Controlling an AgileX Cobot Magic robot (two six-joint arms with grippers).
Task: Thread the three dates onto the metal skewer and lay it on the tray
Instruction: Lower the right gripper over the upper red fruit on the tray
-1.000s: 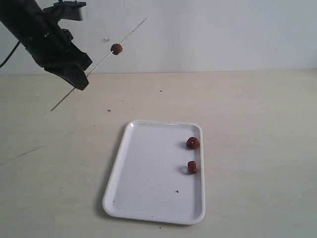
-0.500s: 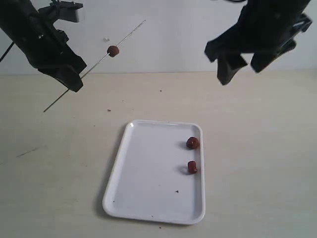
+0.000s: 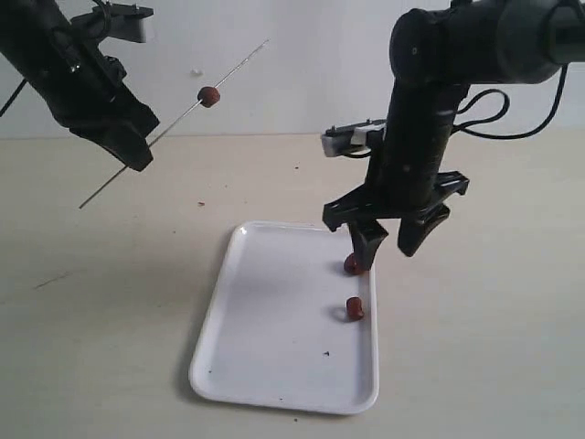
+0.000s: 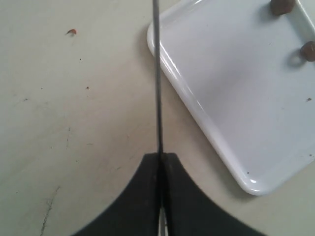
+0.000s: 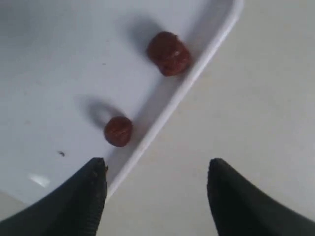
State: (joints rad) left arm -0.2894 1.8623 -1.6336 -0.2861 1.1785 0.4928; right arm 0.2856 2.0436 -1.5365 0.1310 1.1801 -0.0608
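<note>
The thin metal skewer (image 3: 174,123) slants up in the air at the left, and my left gripper (image 3: 137,154) is shut on its lower part. One date (image 3: 209,96) is threaded on it above the gripper. In the left wrist view the skewer (image 4: 157,73) runs straight out of the left gripper (image 4: 160,155). The white tray (image 3: 274,320) lies on the table with two dates (image 3: 355,308) (image 3: 351,266) by its right rim. My right gripper (image 3: 387,252) hangs open just above that rim, one finger close to the upper date. The right wrist view shows both dates (image 5: 169,53) (image 5: 118,131), the tray (image 5: 59,73) and the open right gripper (image 5: 156,165) astride the rim.
A beige table (image 3: 475,347) carries a few dark specks and a small red scrap (image 4: 72,32). A white wall stands behind. A black cable (image 3: 512,114) loops off the right arm. The tray (image 4: 236,88) and its two dates (image 4: 282,6) (image 4: 308,50) also show in the left wrist view.
My right arm has come into view and dropped over the tray's right rim, jaws narrowing slightly. The left gripper with the skewer shifted a little left, then held still.
</note>
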